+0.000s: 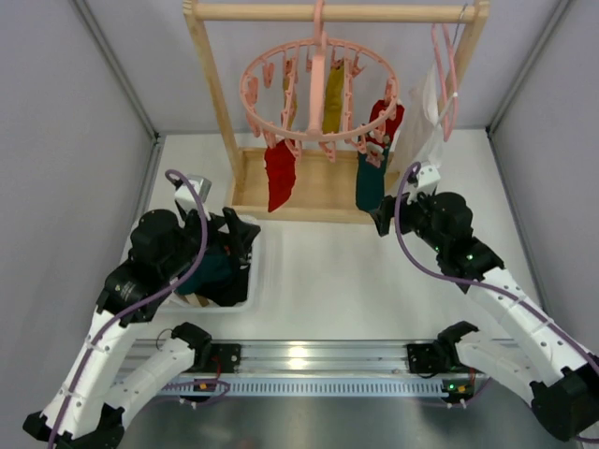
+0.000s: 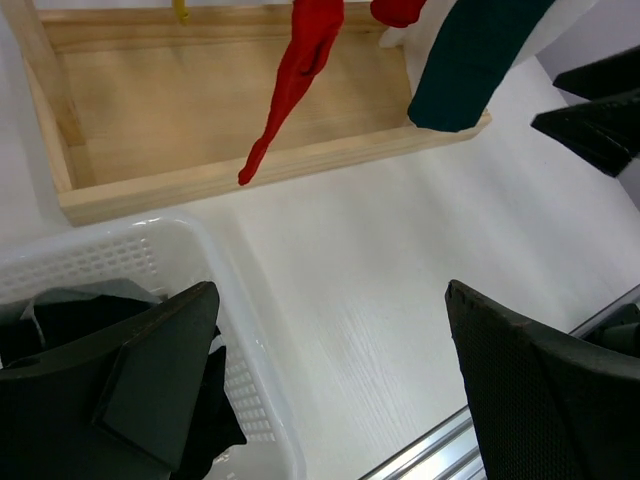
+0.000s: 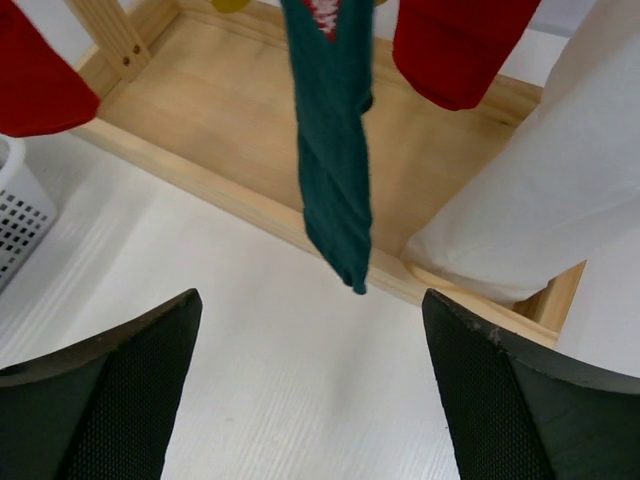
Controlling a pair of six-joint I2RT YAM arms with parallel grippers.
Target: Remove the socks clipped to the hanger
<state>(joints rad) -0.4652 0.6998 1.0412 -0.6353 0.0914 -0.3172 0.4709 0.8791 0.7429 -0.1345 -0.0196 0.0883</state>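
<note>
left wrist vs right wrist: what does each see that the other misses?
Left wrist only: dark fabric inside the white basket, the metal rail, and black parts of the other arm.
Right wrist only: the white cloth in clear view, hanging at the right.
Both: wooden base, dark teal sock, red socks, a bit of basket. The left tool and right tool are each open, with nothing between the fingers.

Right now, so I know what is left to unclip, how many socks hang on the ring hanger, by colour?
Red socks: 2
Teal sock: 1
Mustard socks: 2
Total: 5 clipped to the ring hanger
</note>
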